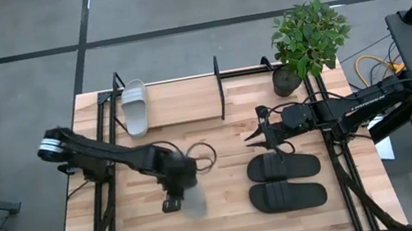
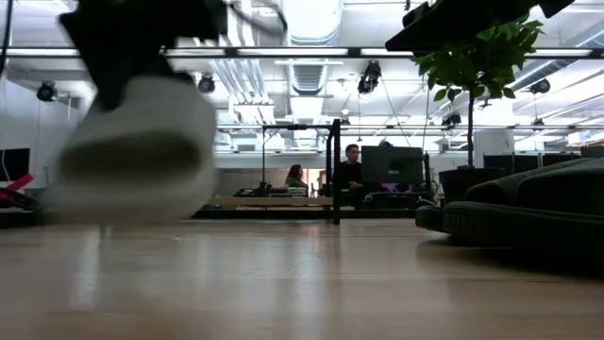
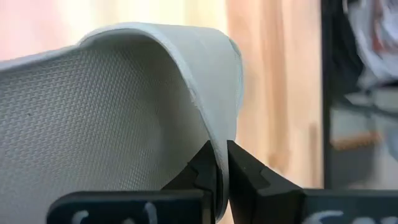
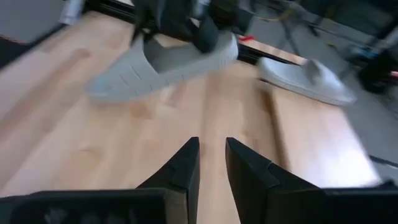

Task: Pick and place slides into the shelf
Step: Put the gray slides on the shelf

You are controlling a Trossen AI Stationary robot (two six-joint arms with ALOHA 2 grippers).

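The left end effector (image 1: 174,202) holds a light grey-white slide (image 1: 192,201) clear of the tabletop (image 1: 231,219), its two dark fingers (image 3: 245,174) pinched tight on the thin edge of the wide strap, as the left wrist view shows. From table height the sandal (image 2: 132,151) hangs above the wood, sole off the surface. Its mate (image 1: 135,106) already lies on the light board of the shelf (image 1: 179,103) at the far edge, between the black upright end frames.

The black pair (image 1: 285,179) sits side by side on the tabletop, just below the right end effector (image 1: 263,133), which hovers near them with its fingers (image 4: 180,168) a narrow gap apart and nothing between them. A potted plant (image 1: 306,37) stands at the far right corner.

The slide looks light and made of a soft foam-like material: the strap curls smoothly and is thin enough for the fingers to close across it. That strap edge seems the natural place to hold, since the sole appears too broad for the jaws. Held there, off its middle, the shoe is likely to swing or droop, and the matte textured surface should grip rather than slip. It appears robust, so a firm pinch should do no harm.
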